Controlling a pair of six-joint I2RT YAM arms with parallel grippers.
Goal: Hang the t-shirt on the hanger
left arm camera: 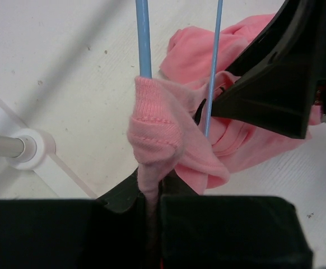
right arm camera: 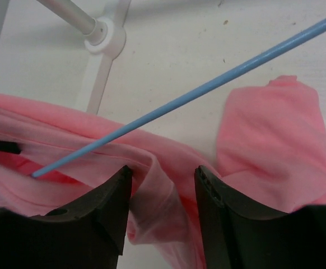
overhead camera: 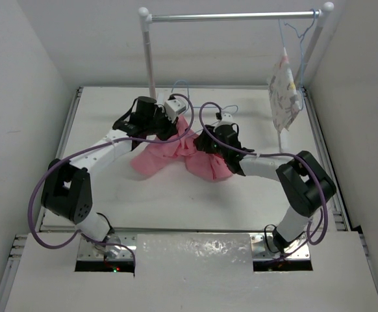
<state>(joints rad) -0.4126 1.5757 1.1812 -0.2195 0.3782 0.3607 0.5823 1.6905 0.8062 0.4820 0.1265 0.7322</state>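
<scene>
The salmon-pink t-shirt lies bunched in the middle of the table between both arms. My left gripper is shut on a twisted edge of the shirt, seen in the left wrist view. Two pale-blue hanger wires pass into the cloth just beyond it. My right gripper is open, its fingers straddling a loose fold of the shirt without pinching it. One hanger wire crosses above that fold and enters the cloth. Part of the rest of the hanger shows behind the grippers.
A white clothes rack stands at the back; its left post foot is close behind the grippers. A white printed garment hangs on another wire hanger at the rack's right end. White walls enclose the table.
</scene>
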